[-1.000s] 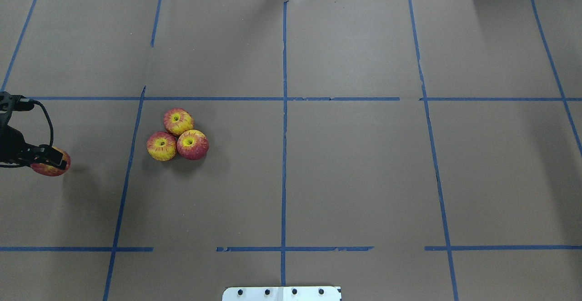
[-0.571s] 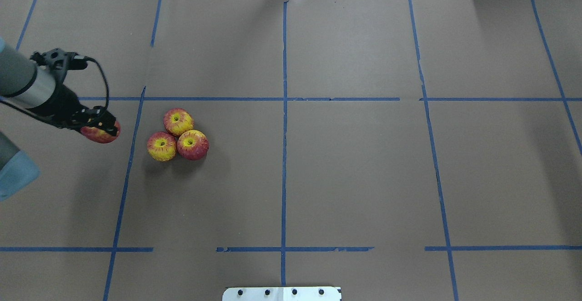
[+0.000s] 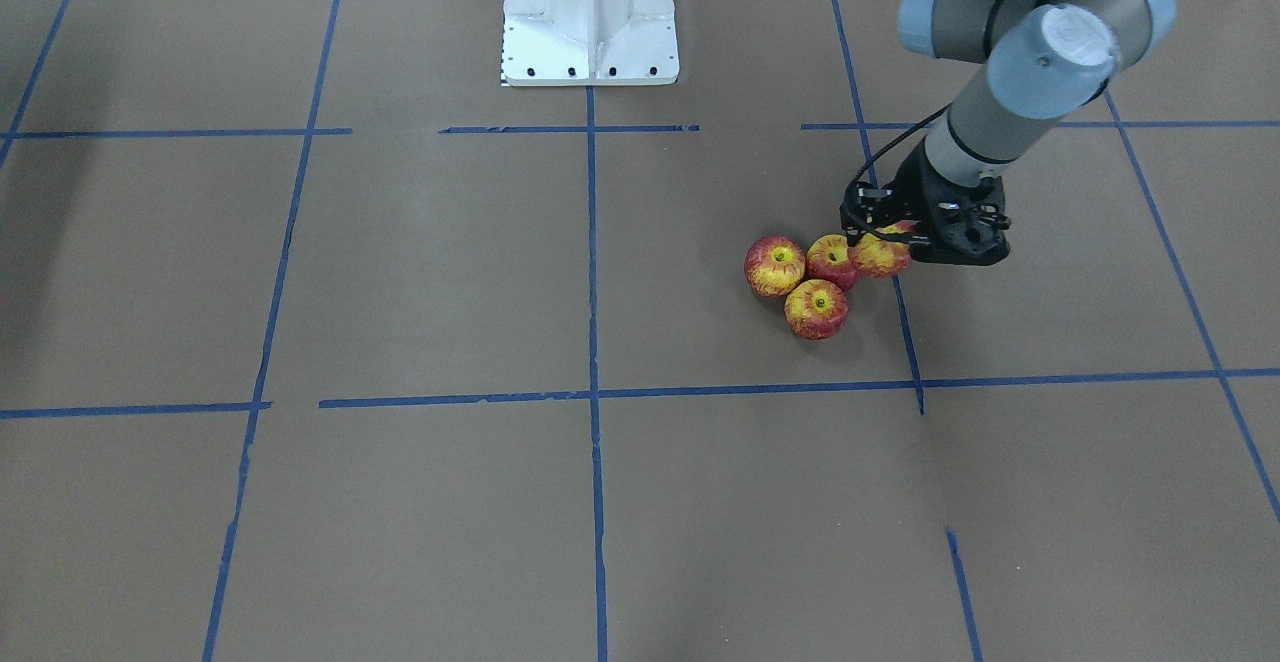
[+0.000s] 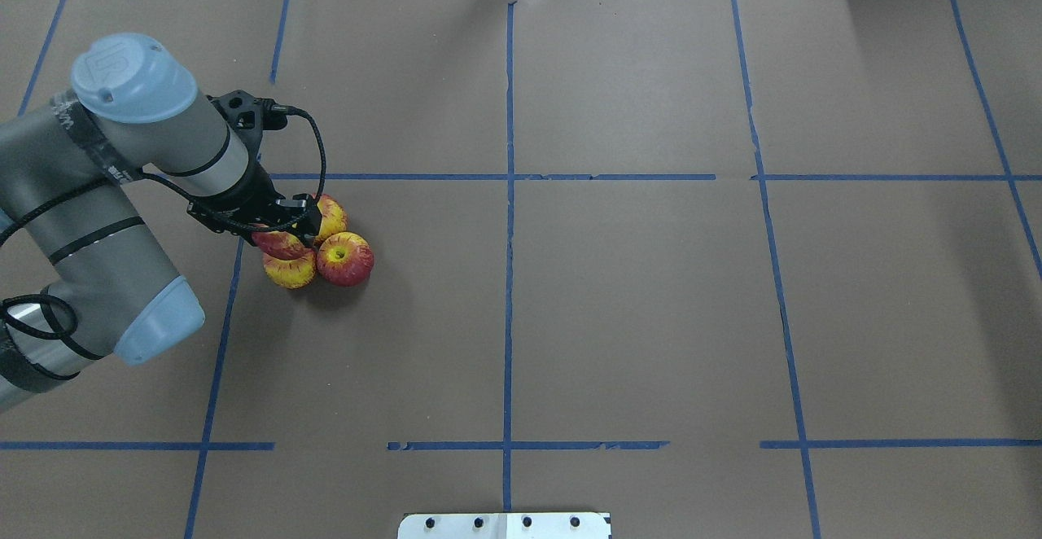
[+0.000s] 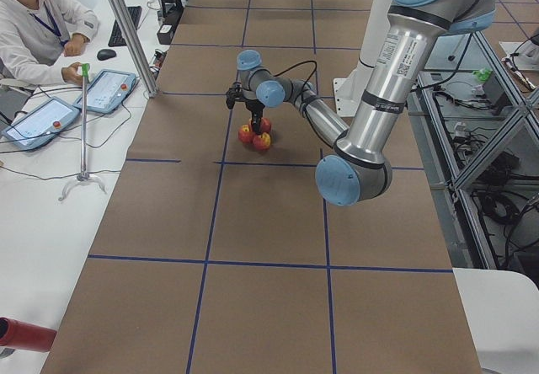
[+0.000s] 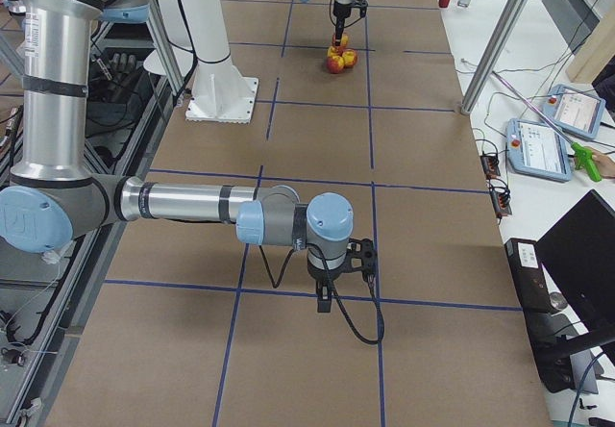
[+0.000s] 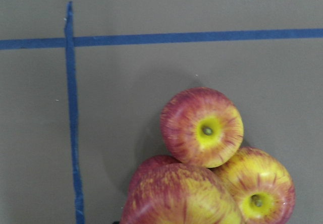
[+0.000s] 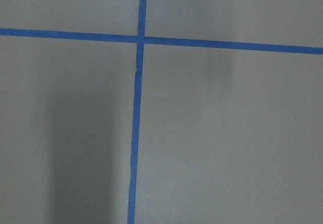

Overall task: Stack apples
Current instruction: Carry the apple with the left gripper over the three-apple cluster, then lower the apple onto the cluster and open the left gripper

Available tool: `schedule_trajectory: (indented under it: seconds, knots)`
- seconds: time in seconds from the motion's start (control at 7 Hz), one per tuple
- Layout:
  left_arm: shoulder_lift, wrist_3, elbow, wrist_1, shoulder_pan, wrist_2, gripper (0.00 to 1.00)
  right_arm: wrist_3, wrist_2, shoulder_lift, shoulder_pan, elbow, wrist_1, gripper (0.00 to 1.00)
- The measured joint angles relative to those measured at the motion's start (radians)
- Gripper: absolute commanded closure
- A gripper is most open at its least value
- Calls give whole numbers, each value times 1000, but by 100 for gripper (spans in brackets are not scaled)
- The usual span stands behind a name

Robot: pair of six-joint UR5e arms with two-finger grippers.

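Note:
Three red-and-yellow apples sit touching in a cluster on the brown paper: one at the far side [image 4: 332, 215], one at the front left [image 4: 289, 272] and one at the front right [image 4: 345, 259]. My left gripper [image 4: 286, 234] is shut on a fourth apple [image 4: 277, 244] and holds it just over the cluster's left side, also seen from the front [image 3: 880, 256]. In the left wrist view the held apple [image 7: 181, 201] fills the bottom, over the others [image 7: 202, 127]. My right gripper [image 6: 327, 297] shows only in the exterior right view; I cannot tell whether it is open or shut.
Blue tape lines [image 4: 509, 197] divide the brown paper into squares. The white robot base [image 3: 590, 12] stands at the table's robot side. An operator [image 5: 34, 20] sits with tablets beside a metal post [image 5: 126, 33] off the table's far side.
My left arm has swung in from the table's far left edge to the right, carrying the apple from well left of the cluster to just over it. The three apples have not moved.

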Motion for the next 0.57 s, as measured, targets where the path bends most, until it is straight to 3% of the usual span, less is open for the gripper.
schedule_trajectory:
  seconds: [0.43, 0.57]
  knots:
    - [-27, -4, 29, 1, 18, 13, 100, 0, 0, 0, 0, 0, 0, 0]
    - [-30, -4, 33, 1, 19, 12, 84, 0, 0, 0, 0, 0, 0, 0]
